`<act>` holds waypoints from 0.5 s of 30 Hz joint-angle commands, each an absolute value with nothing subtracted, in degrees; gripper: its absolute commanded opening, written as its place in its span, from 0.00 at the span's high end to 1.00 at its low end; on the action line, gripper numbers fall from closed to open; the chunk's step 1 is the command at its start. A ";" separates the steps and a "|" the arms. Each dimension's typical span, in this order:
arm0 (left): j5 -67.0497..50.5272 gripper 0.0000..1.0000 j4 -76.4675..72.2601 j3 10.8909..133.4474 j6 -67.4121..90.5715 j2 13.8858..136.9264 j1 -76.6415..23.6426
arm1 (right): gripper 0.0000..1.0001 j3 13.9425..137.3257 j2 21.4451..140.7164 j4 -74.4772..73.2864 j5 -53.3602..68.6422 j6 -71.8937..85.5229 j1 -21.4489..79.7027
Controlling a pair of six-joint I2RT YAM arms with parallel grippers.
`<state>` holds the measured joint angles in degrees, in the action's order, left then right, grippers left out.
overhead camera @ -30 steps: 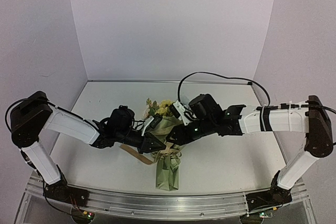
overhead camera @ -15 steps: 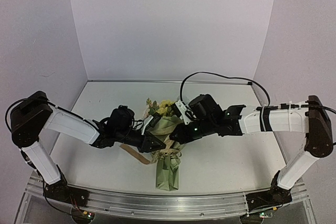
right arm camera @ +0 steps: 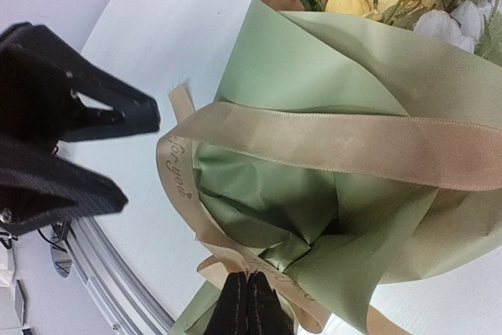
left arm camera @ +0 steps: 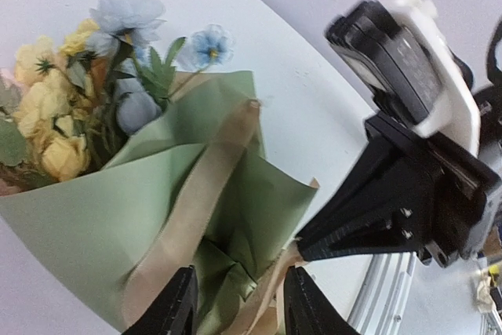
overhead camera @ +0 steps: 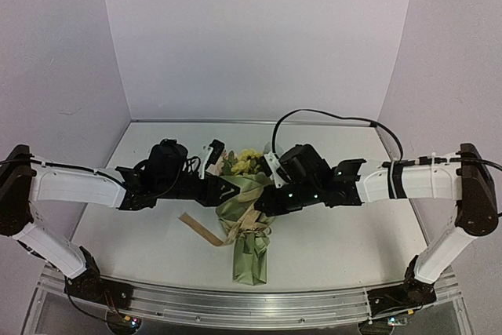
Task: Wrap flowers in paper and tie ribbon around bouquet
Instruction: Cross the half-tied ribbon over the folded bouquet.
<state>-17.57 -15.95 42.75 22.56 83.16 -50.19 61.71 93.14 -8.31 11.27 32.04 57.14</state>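
Ribbon [right arm camera: 329, 143] is the thing to handle: thin, glossy, limp, likely slippery between pads and almost weightless; it loops loosely round the bouquet [overhead camera: 247, 221], one band crossing the paper [right arm camera: 314, 60] ahead of the right gripper [right arm camera: 247, 304], another curving down to its tips; right gripper fingers pressed together, tips on the strand at the waist of the cone, reads as a pinch on ribbon; left gripper [left arm camera: 235, 307] spread, paper and ribbon just ahead of its gap, nothing held; flowers [left arm camera: 78, 107] further ahead of the left fingers and off to one side, at the wide mouth of the cone; bouquet lies on the table [overhead camera: 353, 241] between the two grippers, narrow end toward the arm bases; paper judged light, creased, springy, likely to reopen if the loop goes slack; flowers soft, crushable, no clamping on blooms; best hold judged to be the ribbon flat near the waist, pinched across its width, not at the edge where it may slide out; a hard pull could drag the light bouquet along rather than tighten the loop.
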 commanded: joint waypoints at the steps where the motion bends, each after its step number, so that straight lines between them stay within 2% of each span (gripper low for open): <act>1: -6.42 0.58 -1.22 49.71 20.22 81.78 -49.98 | 1.00 63.64 92.61 -8.79 9.02 33.33 57.61; 7: -0.93 0.50 11.08 54.64 16.76 84.07 -50.95 | 1.00 64.22 92.87 -9.21 7.88 33.87 57.64; 15: 2.35 0.49 16.84 60.96 14.63 90.59 -53.20 | 1.00 64.38 93.27 -9.23 7.42 35.14 57.64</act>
